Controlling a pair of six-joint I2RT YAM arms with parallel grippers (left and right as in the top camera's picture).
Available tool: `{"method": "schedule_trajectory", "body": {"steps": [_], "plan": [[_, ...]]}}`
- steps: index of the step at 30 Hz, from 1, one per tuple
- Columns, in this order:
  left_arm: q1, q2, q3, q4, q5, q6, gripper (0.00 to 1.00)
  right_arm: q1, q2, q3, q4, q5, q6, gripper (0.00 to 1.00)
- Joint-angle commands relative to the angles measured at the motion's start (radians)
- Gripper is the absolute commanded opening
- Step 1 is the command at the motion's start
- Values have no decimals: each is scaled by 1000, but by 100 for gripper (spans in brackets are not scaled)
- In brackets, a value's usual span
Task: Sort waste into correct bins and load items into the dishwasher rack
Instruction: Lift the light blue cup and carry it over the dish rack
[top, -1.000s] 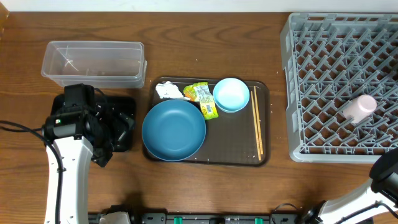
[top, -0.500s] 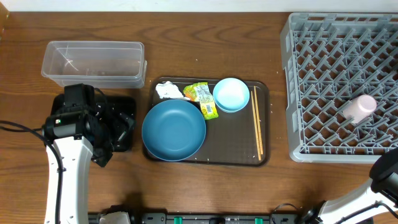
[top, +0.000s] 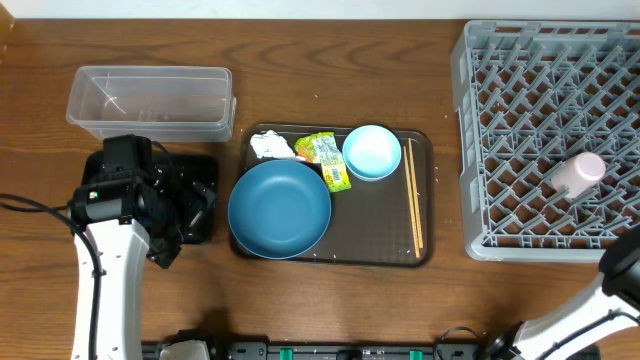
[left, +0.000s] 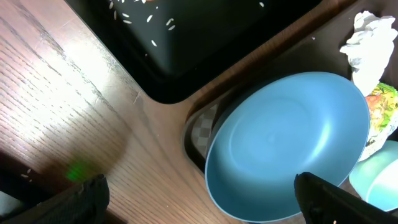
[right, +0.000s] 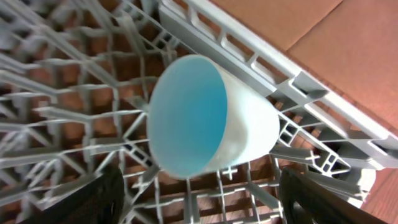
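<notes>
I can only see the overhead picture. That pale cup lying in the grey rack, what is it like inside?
Observer: Its inside can't be seen; the right wrist view shows another cup, light blue inside, lying on its side on the rack.
Operator: Is anything gripping it?
Observer: No. The right claw is open, its fingers clear of the cup on both sides.
Operator: Anything hidden over on the left?
Observer: The left wrist view shows white rice grains scattered in the black tray.
</notes>
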Motion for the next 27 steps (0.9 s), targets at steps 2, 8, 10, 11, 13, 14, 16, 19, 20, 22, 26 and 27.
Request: {"method": "schedule_trajectory", "body": {"steps": [2,8,10,11,13,14,16,19,20,22,26,27], "plan": [[-2,1,16,-3,-14,6,98,-3,38,-3,16,78,2,77],[-2,1,16,-3,-14,6,98,-4,38,-1,11,143,12,69],[-2,1,16,-3,-14,6,98,-4,38,-1,5,151,12,65],[-2,1,16,-3,-14,6,98,-4,38,-1,3,151,12,65],[-2,1,16,-3,-14,6,98,-4,38,-1,-4,165,12,61],[-2,1,16,-3,-14,6,98,-4,38,-1,-9,180,12,58],[-2,1,16,-3,-14,6,98,-4,38,-1,-16,215,13,50],[-2,1,16,-3,-14,6,98,-4,38,-1,-31,229,23,39],[-2,1,16,-3,-14,6,98,-4,38,-1,-37,229,29,34],[-2,1,16,-3,-14,6,98,-4,38,-1,-46,229,35,27],[-2,1,16,-3,-14,6,98,-2,35,0,-68,268,35,12],[-2,1,16,-3,-14,6,98,-2,34,0,-74,278,35,8]]}}
